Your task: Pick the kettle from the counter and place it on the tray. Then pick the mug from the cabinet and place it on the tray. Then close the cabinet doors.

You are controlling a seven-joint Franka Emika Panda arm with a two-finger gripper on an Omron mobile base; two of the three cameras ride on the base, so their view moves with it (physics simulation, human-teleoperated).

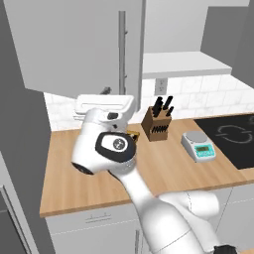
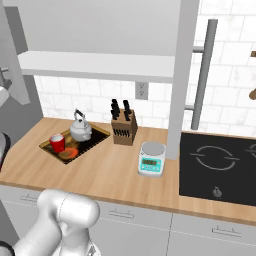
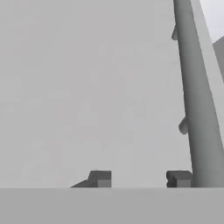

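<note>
Kettle (image 2: 80, 127) and red mug (image 2: 57, 143) sit on the tray (image 2: 98, 135); both cabinet doors (image 2: 182, 75) remain open. The end effector (image 3: 139, 178), fingers apart and empty, faces one door panel.

A kitchen: cooktop (image 2: 217, 167), knife block (image 2: 123, 129), tiled backsplash (image 2: 90, 100).

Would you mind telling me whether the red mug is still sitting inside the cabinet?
No, the red mug stands on the tray, beside the kettle.
</note>
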